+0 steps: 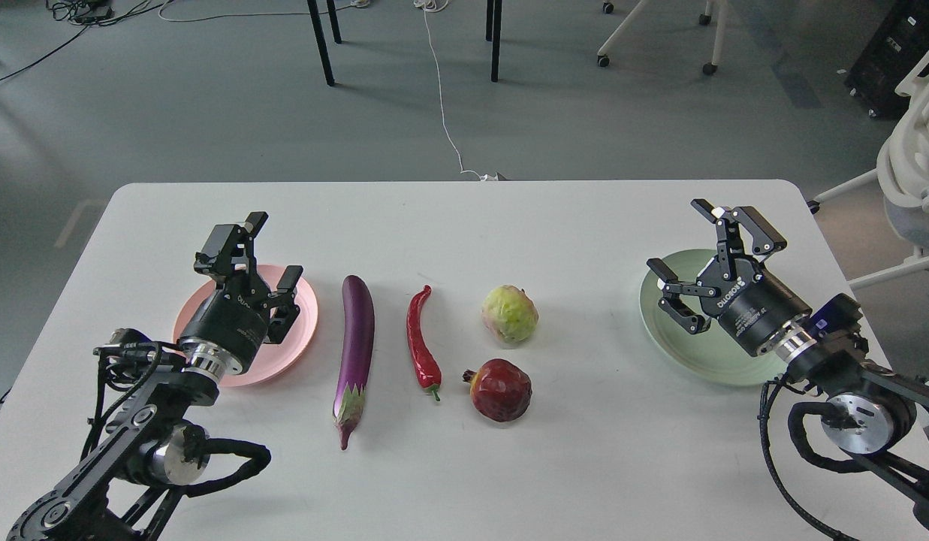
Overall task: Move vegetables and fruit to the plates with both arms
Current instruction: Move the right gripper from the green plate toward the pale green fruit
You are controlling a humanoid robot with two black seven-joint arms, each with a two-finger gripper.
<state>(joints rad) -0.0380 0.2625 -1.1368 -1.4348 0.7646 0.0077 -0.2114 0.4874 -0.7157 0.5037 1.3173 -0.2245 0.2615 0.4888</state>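
A purple eggplant [356, 347], a red chili pepper [420, 340], a pale green-yellow fruit [510, 313] and a dark red pomegranate [500, 389] lie in the middle of the white table [464, 225]. The pink plate [305, 315] lies at the left, the mint green plate [674, 338] at the right; both carry nothing. My left gripper [263, 252] hangs open and empty above the pink plate. My right gripper [701, 252] hangs open and empty above the green plate's far left part.
Beyond the table's far edge are black table legs [321, 41], a white cable [443, 98] on the grey floor and chair bases. A white chair [915, 173] stands off the table's right side.
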